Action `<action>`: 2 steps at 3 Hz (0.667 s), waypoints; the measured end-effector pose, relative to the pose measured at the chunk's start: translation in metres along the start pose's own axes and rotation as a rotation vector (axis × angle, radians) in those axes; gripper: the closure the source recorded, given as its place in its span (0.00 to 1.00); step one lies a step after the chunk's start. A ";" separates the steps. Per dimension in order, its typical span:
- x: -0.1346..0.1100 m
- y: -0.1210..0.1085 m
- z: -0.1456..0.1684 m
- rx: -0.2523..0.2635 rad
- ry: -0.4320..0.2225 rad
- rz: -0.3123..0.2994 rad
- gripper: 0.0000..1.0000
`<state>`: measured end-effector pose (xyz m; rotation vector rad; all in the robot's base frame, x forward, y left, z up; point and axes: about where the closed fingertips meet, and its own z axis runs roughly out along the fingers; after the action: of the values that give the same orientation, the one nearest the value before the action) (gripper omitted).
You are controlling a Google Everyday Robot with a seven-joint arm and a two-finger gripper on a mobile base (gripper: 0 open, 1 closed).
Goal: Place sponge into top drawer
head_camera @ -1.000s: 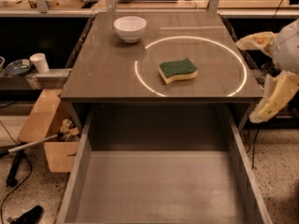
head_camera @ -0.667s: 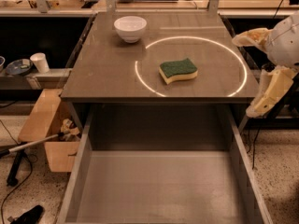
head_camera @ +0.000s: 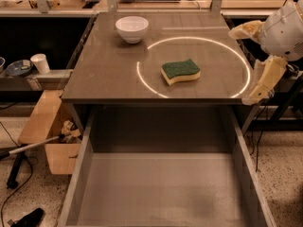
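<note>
Camera view, item one: what are we logging for the gripper (head_camera: 240, 66)?

— We are logging it at the right edge of the table (head_camera: 104, 74), level with the near corner, off the side of the top. Its two pale fingers are standing spread wide, pinching nothing.

— Item two, the sponge (head_camera: 180, 71)?

— We are finding it green side up on the tabletop, inside the ring of light (head_camera: 194, 37), left of the gripper and apart from it. The white bowl (head_camera: 131, 28) is sitting further off, at the far left.

— Item three, the top drawer (head_camera: 156, 188)?

— We are seeing it pulled out toward the near side, below the table's front edge, with its grey bottom showing.

— Step in hand?

— We are judging it to be the approach: nothing is being gripped yet.

— Next move?

— We are expecting a reach leftward over the sponge, fingers lowering either side of it and closing across the foam, before any carry toward the drawer.
</note>
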<state>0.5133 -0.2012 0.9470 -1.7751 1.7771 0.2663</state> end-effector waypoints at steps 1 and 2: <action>-0.002 -0.006 0.003 -0.006 -0.007 -0.015 0.00; -0.005 -0.019 0.008 -0.012 -0.022 -0.040 0.00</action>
<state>0.5336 -0.1941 0.9489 -1.8078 1.7263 0.2798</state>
